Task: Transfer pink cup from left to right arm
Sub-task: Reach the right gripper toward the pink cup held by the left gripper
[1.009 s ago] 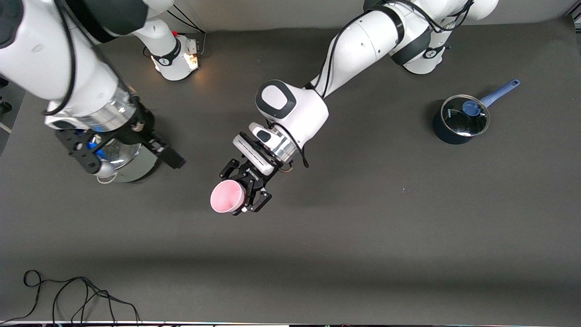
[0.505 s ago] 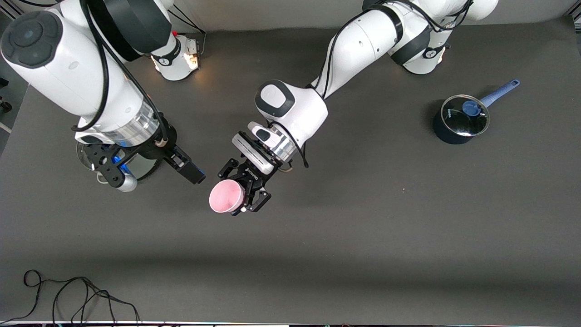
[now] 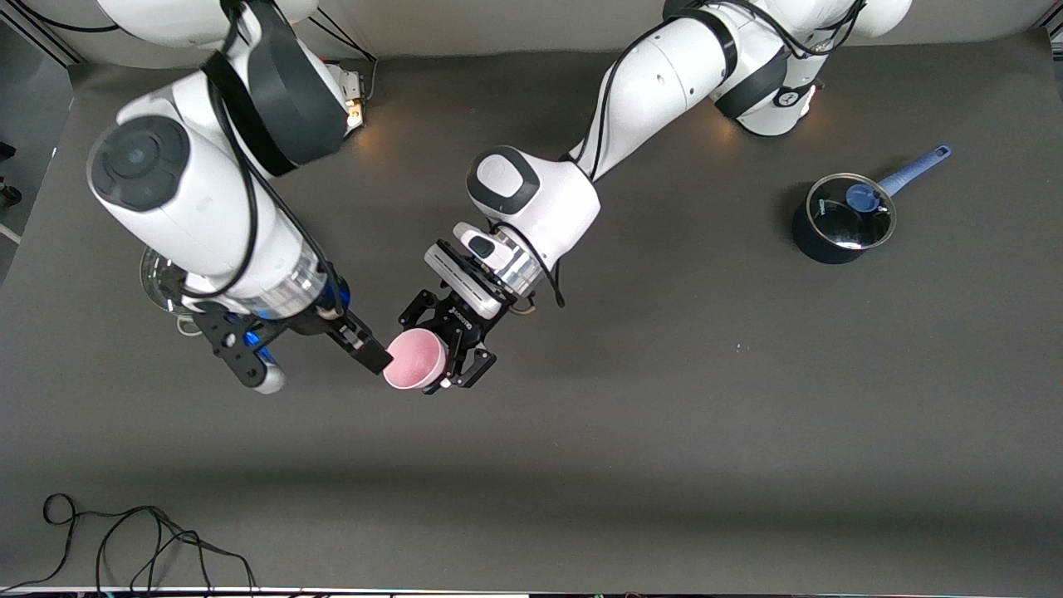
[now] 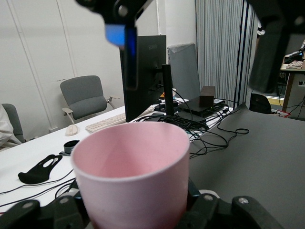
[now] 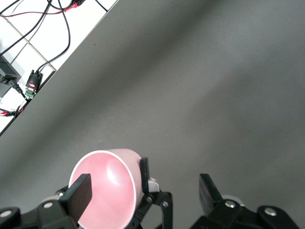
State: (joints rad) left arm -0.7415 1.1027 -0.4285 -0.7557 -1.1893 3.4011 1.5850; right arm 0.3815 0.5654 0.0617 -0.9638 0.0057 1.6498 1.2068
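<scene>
Pink cup held aloft between two claws above the middle of the table.

The left arm reaches down from its base, forearm angled toward the right arm's end, its left claw clamped shut on the pink cup, which lies tilted with its open mouth showing toward the front camera, over the dark table. The right arm bends steeply down beside it; the right claw stands spread wide, one finger at the cup's rim, the other well apart from it, so it grips nothing. A lidded blue saucepan sits far from the left arm's end.
</scene>
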